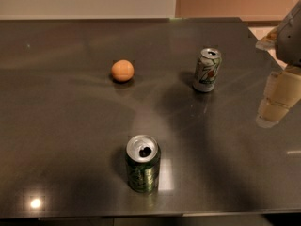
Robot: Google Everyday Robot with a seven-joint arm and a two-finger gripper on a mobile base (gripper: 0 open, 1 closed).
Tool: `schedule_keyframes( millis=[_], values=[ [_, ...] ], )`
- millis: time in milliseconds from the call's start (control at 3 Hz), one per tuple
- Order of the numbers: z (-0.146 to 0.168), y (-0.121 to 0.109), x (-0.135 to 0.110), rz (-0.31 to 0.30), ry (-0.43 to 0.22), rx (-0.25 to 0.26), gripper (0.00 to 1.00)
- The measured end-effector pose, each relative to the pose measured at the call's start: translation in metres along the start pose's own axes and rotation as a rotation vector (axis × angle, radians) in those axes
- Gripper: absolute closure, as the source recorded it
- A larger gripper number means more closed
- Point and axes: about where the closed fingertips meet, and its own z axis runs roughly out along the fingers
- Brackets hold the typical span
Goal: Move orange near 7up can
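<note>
The orange (122,70) is a small round fruit lying on the dark table (70,126), left of centre towards the back. The 7up can (207,69) is pale white-silver with green and red markings and stands upright to the right of the orange, about a can's height and a half away. The gripper (277,95) hangs at the right edge of the view, well to the right of the 7up can and far from the orange. It holds nothing that I can see.
A dark green can (143,164) with an open top stands upright near the table's front edge. The table's far edge meets a pale wall. The right edge of the table lies just under the gripper.
</note>
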Motion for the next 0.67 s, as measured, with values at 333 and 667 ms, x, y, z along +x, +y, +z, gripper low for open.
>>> schedule_keyframes(
  millis=[333, 667],
  values=[
    [0.0000, 0.0000, 0.0000, 0.000, 0.000, 0.000, 0.00],
    [0.0024, -0.0035, -0.0086, -0.016, -0.007, -0.005, 0.00]
  ],
)
